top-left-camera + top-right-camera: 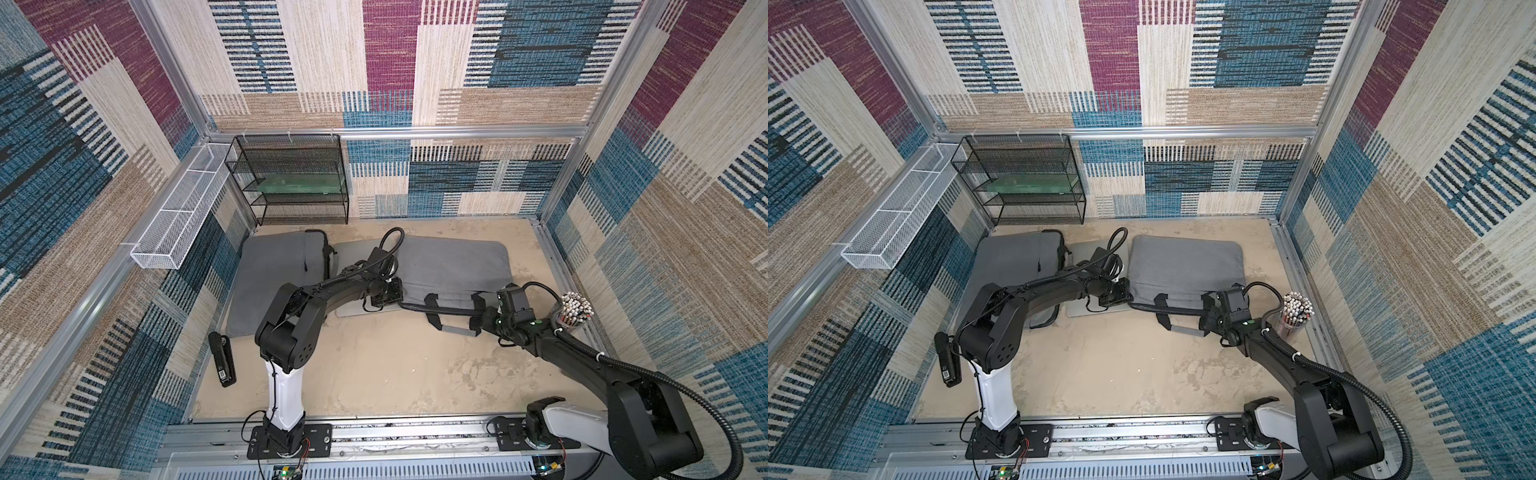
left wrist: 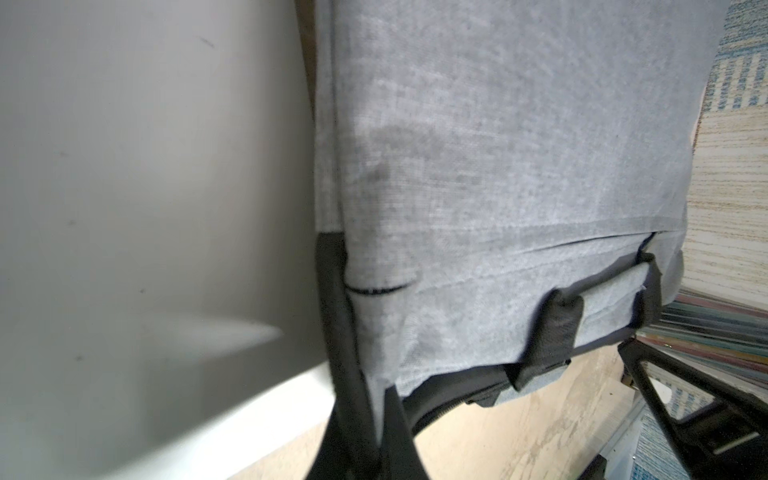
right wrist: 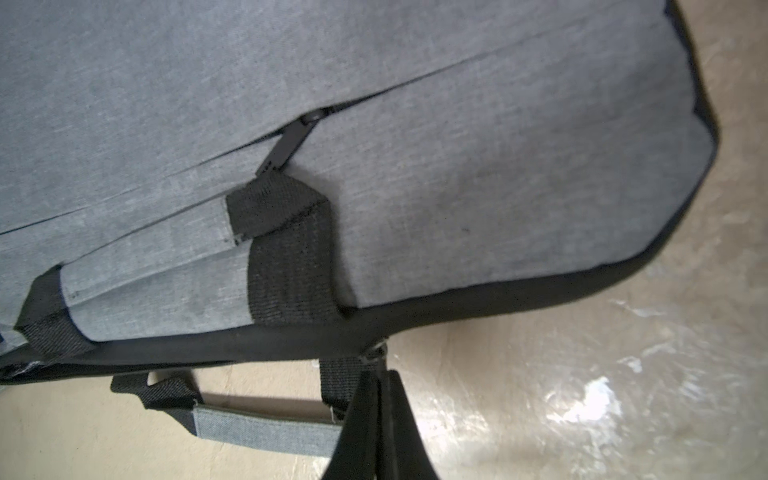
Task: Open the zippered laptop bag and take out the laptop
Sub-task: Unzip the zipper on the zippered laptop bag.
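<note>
Gray laptop bag lay near tabletop's far right corner; left gripper pinched its corner, right gripper pinched zipper pull. Best approach: anchor corner, drag pull steadily along edge.

- Left arm: matte black with rounded joint housings, a white lower column and a thin black cable along it.
- Its black base plate has silver screws, with red and black wires beside it.
- Right arm: black, with a white segment near the base and green spots at the wrist.
- Black corrugated hose along the right arm.
- Right gripper: plain black tapered fingers.
</note>
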{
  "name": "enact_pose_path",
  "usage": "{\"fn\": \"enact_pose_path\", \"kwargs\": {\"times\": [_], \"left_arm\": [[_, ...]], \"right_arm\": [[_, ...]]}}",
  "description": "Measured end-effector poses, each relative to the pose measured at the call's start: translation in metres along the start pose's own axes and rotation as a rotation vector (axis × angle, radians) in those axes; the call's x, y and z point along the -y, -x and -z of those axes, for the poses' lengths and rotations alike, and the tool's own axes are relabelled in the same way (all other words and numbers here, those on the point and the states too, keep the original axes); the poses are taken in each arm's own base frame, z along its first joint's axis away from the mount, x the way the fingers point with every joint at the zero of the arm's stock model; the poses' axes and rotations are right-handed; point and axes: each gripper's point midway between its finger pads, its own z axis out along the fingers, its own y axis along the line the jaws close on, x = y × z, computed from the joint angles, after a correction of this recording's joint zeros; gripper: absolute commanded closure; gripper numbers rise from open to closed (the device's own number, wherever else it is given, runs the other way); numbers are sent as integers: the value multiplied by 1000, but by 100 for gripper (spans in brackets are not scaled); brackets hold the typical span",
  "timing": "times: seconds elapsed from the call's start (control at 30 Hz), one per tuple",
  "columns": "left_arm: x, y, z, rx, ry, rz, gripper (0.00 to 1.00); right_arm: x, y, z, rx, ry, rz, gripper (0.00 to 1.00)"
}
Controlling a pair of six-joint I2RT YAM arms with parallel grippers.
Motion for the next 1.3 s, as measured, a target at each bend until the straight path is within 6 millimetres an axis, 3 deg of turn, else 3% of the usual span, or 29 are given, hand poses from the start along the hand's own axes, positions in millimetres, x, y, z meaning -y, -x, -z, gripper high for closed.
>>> {"fn": "enact_pose_path", "kwargs": {"times": [0.9, 1.3], "left_arm": [[-9, 18, 0, 27, 23, -2, 100], [-7, 35, -1, 49, 21, 4, 100]], "right_arm": [[25, 6, 9, 49, -78, -37, 100], [26, 5, 11, 52, -64, -53, 100]]}}
